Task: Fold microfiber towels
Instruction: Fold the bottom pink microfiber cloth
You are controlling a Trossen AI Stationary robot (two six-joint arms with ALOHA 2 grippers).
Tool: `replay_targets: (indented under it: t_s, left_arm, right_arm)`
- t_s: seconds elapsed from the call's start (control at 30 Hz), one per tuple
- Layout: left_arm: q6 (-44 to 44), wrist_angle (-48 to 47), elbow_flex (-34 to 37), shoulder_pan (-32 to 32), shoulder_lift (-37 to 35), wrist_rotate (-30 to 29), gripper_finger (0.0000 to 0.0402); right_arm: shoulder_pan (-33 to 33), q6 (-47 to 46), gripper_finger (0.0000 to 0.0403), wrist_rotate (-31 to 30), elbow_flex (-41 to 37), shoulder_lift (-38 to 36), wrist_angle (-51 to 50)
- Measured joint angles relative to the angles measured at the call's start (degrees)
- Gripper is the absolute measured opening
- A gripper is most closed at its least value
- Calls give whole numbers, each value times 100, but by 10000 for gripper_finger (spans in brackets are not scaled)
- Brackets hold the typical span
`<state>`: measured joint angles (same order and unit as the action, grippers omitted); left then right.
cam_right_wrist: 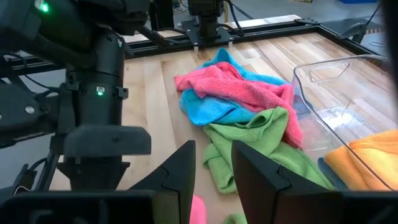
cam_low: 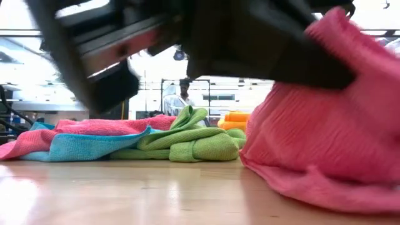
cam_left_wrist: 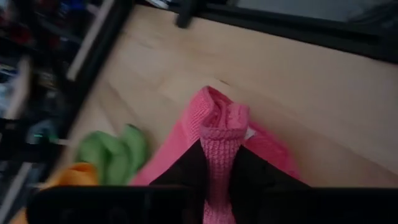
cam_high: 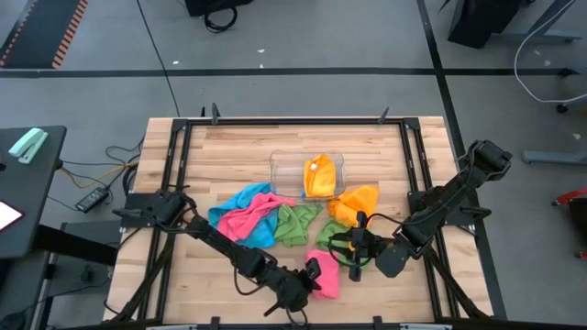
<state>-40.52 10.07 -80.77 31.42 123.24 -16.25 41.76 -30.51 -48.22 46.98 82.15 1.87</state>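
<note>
A pink microfiber towel (cam_high: 325,277) lies bunched near the table's front edge, and my left gripper (cam_high: 314,271) is shut on it. In the low view this towel (cam_low: 312,131) rises as a heap under the dark gripper. My right gripper (cam_high: 356,246) hovers just to the right of it with its fingers (cam_right_wrist: 213,158) slightly apart and nothing between them. Behind lie a blue towel (cam_high: 229,216), another pink one (cam_high: 259,216), two green ones (cam_high: 295,224) and an orange one (cam_high: 359,202), all loose on the table. A further orange towel (cam_high: 319,176) sits in the tray. My left gripper pinches a bunched ridge of the pink towel (cam_left_wrist: 219,127) between its two fingers (cam_left_wrist: 249,165); several layers are gathered there. The fingers come slanting down from the table's left. The cloth is drawn up to the fingers, and its lower part (cam_low: 300,187) lies on the table.
A clear plastic tray (cam_high: 286,170) stands at the middle of the table, behind the towels. Black frame rails (cam_high: 179,147) run along the table's sides. Bare wood (cam_high: 229,156) shows at the far left. A person (cam_low: 184,94) stands in the room beyond.
</note>
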Motion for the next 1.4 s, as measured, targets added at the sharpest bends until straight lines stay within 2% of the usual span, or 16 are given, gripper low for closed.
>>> replay_targets:
  t_s: [0.13, 0.27, 0.47, 0.6, 0.8, 0.97, 1.2, 1.4]
  left_arm:
    - [-213, 150, -1, 27, 17, -63, 16]
    - [-65, 122, 4, 20, 70, -57, 13]
    - [-224, 322, -2, 17, 62, -64, 61]
    - [166, 313, -2, -2, 80, 18, 88]
    - [956, 325, 2, -41, 155, 582, 113]
    - [1135, 374, -4, -34, 226, 603, 128]
    - [1235, 655, 0, -51, 301, 600, 125]
    - [433, 621, 0, -116, 299, 254, 103]
  right_arm:
    - [1, -211, 112, 58, 0, 0, 2]
    - [36, -471, 112, 344, -2, 48, -19]
    - [199, -1110, 112, 1053, -1, 83, -85]
    - [391, -1392, 112, 1082, -2, 467, -145]
    - [458, -1950, 112, 1131, -2, 1194, -99]
    - [450, -2319, 112, 1335, -2, 1386, -40]
    - [468, -2806, 112, 2175, -2, 1146, -329]
    - [559, -3127, 113, 2489, -2, 1130, -810]
